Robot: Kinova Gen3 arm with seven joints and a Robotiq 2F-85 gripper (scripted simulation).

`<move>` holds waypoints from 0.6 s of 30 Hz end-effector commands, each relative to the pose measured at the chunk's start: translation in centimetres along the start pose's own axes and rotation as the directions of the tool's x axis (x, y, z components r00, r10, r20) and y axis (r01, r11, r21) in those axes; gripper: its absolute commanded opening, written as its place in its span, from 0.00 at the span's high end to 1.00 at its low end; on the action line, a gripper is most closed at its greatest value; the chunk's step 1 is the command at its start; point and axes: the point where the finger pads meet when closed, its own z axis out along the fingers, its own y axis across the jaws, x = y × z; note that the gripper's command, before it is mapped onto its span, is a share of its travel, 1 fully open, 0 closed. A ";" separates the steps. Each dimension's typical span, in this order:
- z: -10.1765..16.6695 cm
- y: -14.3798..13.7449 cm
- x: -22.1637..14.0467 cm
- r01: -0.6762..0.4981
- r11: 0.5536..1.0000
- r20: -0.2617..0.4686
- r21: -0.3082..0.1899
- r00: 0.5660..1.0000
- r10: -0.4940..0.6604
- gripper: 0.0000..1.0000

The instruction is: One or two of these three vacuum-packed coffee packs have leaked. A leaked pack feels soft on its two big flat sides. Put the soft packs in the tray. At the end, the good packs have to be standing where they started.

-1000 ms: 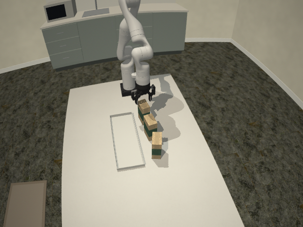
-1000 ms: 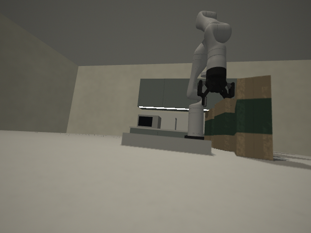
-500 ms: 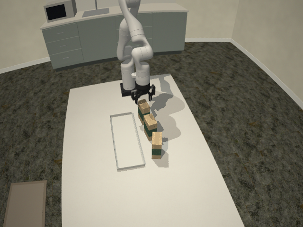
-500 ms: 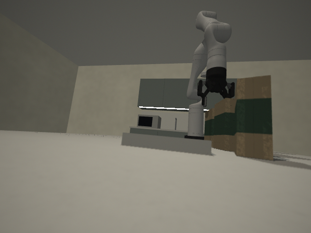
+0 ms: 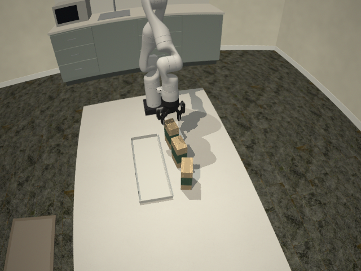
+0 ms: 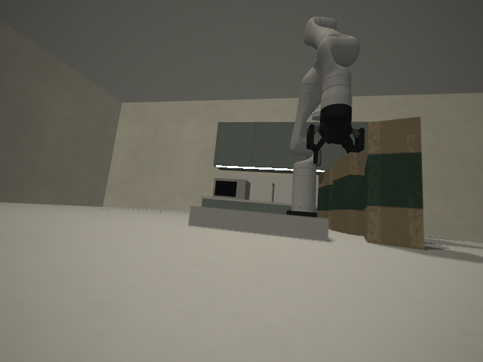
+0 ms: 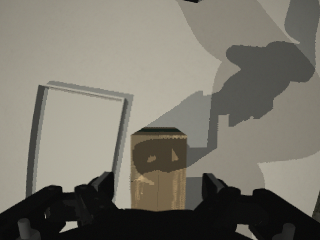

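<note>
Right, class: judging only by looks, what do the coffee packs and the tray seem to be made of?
Coffee packs: probably kraft paper or matte paper-faced film, going by the mottled tan, unglossy surface, with a dark green printed band. Tray: thin pale grey walls, smooth and dull, so plastic or painted sheet metal; the look leaves that open.
</note>
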 end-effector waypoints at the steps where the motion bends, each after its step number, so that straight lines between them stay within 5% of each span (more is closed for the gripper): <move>1: 0.0 0.0 0.0 0.000 1.000 0.001 0.000 1.000 0.000 0.17; 18: 2.8 0.0 0.0 0.000 1.000 0.001 0.000 1.000 0.000 0.17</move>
